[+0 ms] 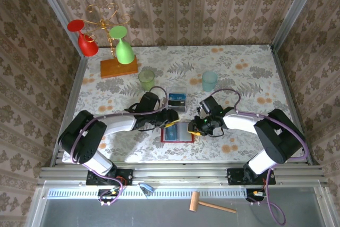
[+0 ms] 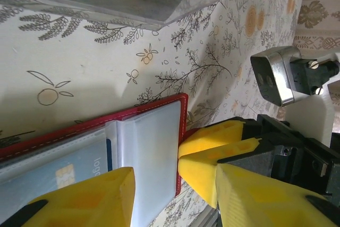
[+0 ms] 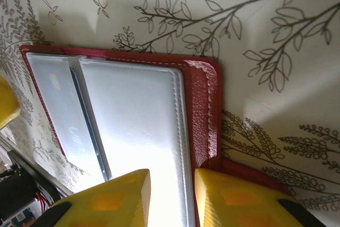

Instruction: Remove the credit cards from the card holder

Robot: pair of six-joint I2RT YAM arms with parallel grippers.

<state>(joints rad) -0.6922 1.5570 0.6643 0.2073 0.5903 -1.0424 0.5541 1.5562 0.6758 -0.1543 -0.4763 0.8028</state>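
Top view: the card holder (image 1: 178, 133) lies open and flat on the table, so take it as your reference. Your left gripper (image 1: 169, 123) is at its left side and your right gripper (image 1: 195, 127) is at its right edge. The clear box (image 1: 176, 101) sits just beyond it. A blue credit card (image 1: 172, 132) shows inside the holder.

Left wrist: the left gripper (image 2: 172, 182) has its jaws spread over the card holder (image 2: 133, 111), straddling the clear pocket and pinching nothing. One credit card (image 2: 69, 166), chip visible, sits in the next pocket over. The right gripper (image 2: 210, 150) meets the holder's red edge.

Right wrist: the right gripper (image 3: 171, 190) has its jaws part open across the rim of the card holder (image 3: 204, 94). It isn't pinching that edge or anchoring it yet. A credit card (image 3: 61, 104) sits pocketed further in.

My read: the holder isn't braced yet and you're lining up to pull a card. For the next move, get the left fingertips onto a card edge at the pocket mouth, not the plastic sleeve. Then close and draw along the pocket while the right gripper holds.
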